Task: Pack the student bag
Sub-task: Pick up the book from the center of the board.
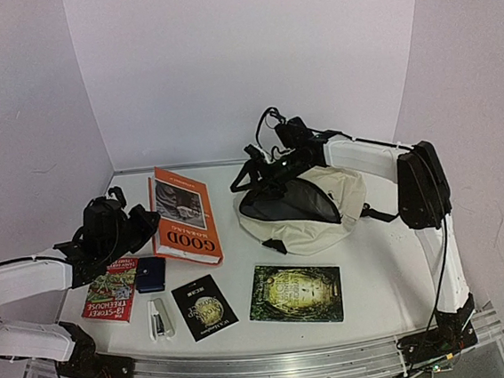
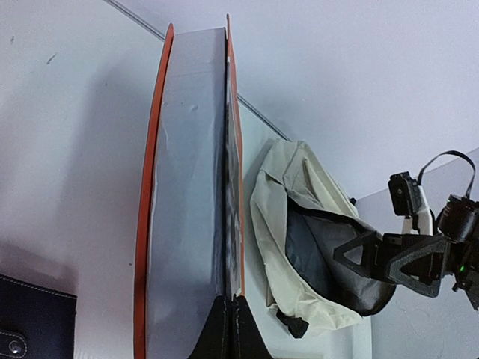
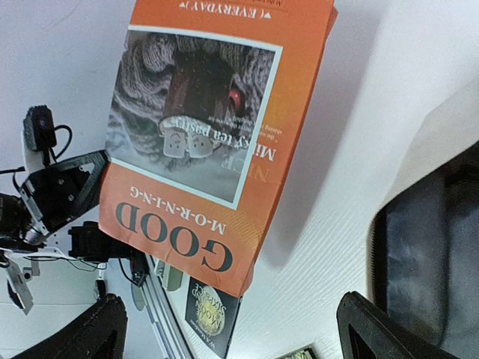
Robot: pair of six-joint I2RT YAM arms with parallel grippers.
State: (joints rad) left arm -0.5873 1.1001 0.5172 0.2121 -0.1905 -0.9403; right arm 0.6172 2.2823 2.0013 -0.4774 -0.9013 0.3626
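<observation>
The student bag (image 1: 312, 208), cream with a dark lining, lies open at centre right; it also shows in the left wrist view (image 2: 281, 194) and its lining in the right wrist view (image 3: 430, 247). An orange "Good Morning" book (image 1: 183, 215) lies left of it. My left gripper (image 1: 146, 224) is shut on the book's near edge (image 2: 187, 187), with its fingertips (image 2: 232, 325) pinched on the cover. My right gripper (image 1: 253, 178) is open wide (image 3: 239, 336) at the left rim of the bag's opening and holds nothing. The book (image 3: 202, 134) takes up the upper left of its view.
Along the front lie a red paperback (image 1: 113, 292), a navy wallet (image 1: 150, 274), a white stapler (image 1: 161, 319), a small black book (image 1: 203, 306) and a dark green book (image 1: 296, 292). White walls close the back and sides.
</observation>
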